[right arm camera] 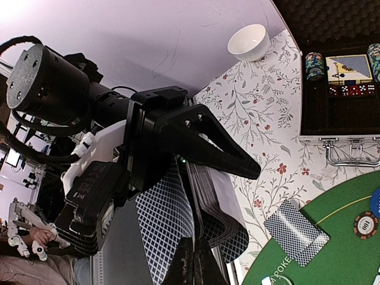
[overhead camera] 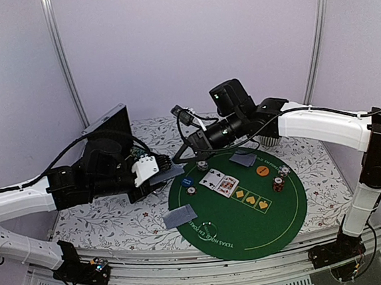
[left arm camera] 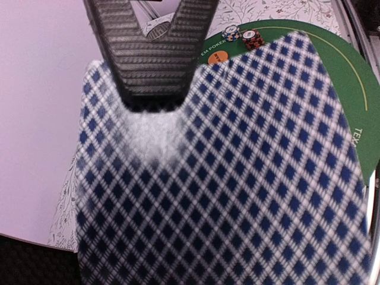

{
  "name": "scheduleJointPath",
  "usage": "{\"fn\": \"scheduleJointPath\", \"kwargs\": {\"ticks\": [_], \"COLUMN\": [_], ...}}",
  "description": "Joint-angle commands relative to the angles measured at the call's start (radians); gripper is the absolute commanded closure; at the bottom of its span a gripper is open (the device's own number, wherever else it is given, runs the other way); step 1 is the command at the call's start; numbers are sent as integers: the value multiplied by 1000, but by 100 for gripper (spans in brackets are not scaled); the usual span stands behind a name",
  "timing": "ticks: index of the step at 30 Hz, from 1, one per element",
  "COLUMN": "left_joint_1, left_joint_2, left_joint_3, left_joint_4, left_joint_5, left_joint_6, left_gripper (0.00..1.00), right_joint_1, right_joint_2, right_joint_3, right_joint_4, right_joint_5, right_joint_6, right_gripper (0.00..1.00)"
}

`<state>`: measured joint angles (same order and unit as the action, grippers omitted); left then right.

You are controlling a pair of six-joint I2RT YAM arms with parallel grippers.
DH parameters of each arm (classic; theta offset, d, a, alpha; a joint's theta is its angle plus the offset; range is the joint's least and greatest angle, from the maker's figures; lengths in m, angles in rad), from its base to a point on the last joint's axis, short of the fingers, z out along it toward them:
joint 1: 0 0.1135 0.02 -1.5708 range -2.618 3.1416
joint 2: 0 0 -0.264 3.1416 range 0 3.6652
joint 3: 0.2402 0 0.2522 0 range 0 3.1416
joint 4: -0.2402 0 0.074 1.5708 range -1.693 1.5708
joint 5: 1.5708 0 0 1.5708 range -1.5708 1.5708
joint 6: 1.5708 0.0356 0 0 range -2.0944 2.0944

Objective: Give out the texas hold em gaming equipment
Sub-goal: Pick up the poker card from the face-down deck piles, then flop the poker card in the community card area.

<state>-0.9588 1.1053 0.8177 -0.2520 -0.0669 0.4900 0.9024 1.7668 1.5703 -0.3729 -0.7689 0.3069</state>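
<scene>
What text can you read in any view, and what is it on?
"TEXAS HOLD" along the near rim of the mat, upside down in the top view; the letters after it are blurred.
"EM POKER" on the mat's rim, left wrist view.
"TEX" at the mat's right edge, same view.
"100" on a chip, right wrist view.
Face-up cards, other chips, orange disc: markings too small to read.

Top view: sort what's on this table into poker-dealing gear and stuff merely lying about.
Belongs to the job: card deck in the left gripper; face-up cards; face-down cards; chip stacks; orange disc; blue disc.
Just lying about: open aluminium case; white bowl; ribbed cup.
</scene>
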Motion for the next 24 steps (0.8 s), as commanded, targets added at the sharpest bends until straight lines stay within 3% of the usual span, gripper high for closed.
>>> {"fn": "scheduleJointPath", "kwargs": {"ticks": [1, 9, 13, 20, 24], "left_joint_1": [10, 11, 11, 11, 11], "left_joint_2": [-14, -15, -15, -15, -13], "left_joint_3": [-8, -6, -7, -5, -5], "left_joint_4": [20, 19, 20, 20, 19], "left_joint_5": [8, 9, 9, 12, 11], "left_joint_6": [2, 3, 4, 3, 4], "left_gripper": [57, 57, 57, 57, 57], "right_joint_1": [-23, -85, -124, -127, -121], "right_joint_2": [-46, -184, -255, -261, -169], "right_joint_3": [4, -42, -55, -33, -45], "right_joint_4": [13, 6, -45, -404, -573], "right_joint_5": [18, 76, 187, 986, 1205], "right_joint_6": [-3, -16, -29, -133, -139], "right_gripper": [98, 98, 98, 98, 98]}}
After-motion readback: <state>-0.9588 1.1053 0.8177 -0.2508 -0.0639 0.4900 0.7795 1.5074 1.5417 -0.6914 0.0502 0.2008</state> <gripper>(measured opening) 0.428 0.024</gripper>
